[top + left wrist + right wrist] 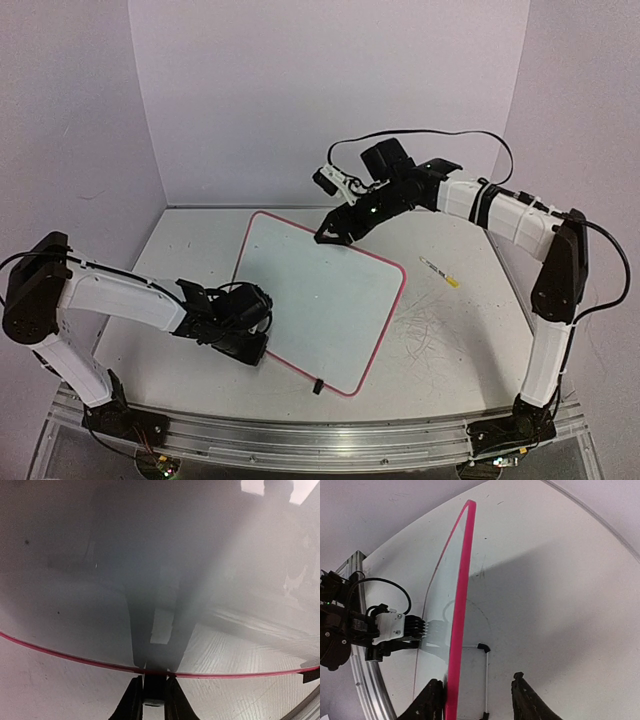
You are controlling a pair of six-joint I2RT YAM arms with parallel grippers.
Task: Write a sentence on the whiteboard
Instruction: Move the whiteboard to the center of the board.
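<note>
The whiteboard (322, 300), white with a thin pink rim, stands tilted on the table in the top view. No sentence shows on its face. My left gripper (258, 345) is at the board's near left edge. In the left wrist view its jaws (154, 692) are shut on the pink rim (65, 656). My right gripper (330, 234) is at the far top edge. Its jaws (477, 692) stand open astride the pink rim (460, 605), with the left finger (432, 700) against it and the right finger well apart. The wire stand (486, 680) shows behind the board.
A thin marker with a yellow end (440, 272) lies on the table right of the board. Grey scribble marks (425, 335) cover the tabletop near the right arm. The aluminium rail (300, 440) runs along the near edge. White walls close in the back and sides.
</note>
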